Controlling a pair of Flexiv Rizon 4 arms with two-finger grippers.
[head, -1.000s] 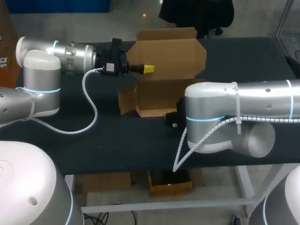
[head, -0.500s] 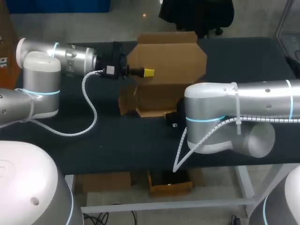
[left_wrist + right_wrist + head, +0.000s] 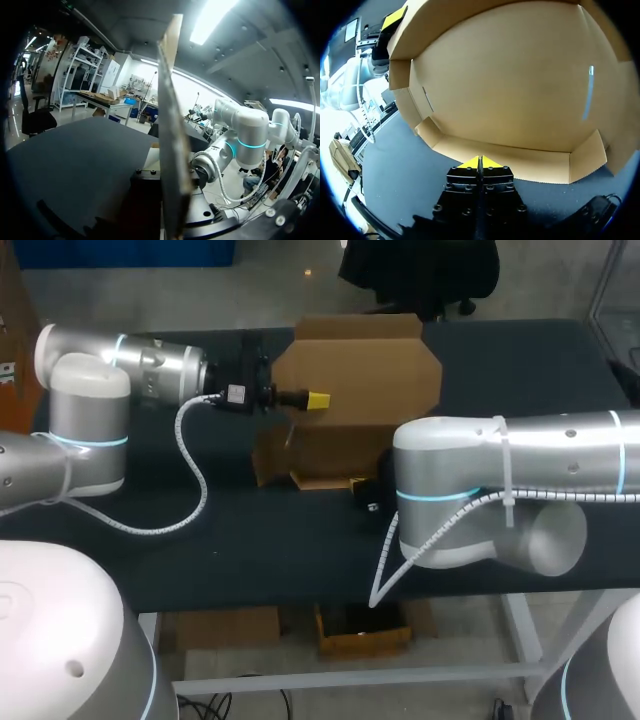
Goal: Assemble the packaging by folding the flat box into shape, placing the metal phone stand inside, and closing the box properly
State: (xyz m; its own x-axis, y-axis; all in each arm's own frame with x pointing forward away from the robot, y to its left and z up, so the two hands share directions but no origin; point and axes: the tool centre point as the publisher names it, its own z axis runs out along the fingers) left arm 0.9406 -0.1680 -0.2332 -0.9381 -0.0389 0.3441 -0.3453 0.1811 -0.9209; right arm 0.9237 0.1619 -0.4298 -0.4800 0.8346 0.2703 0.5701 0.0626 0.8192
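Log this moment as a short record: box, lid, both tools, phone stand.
box: cardboard box on the black table, folded into shape, not closed
lid: lid raised above the box's body
left tool: left tool at the lid's left side; grip cannot be told
right tool: right tool shut and empty, facing the box's open inside, close to its low front wall
phone stand: none seen in the part of the box's inside that shows
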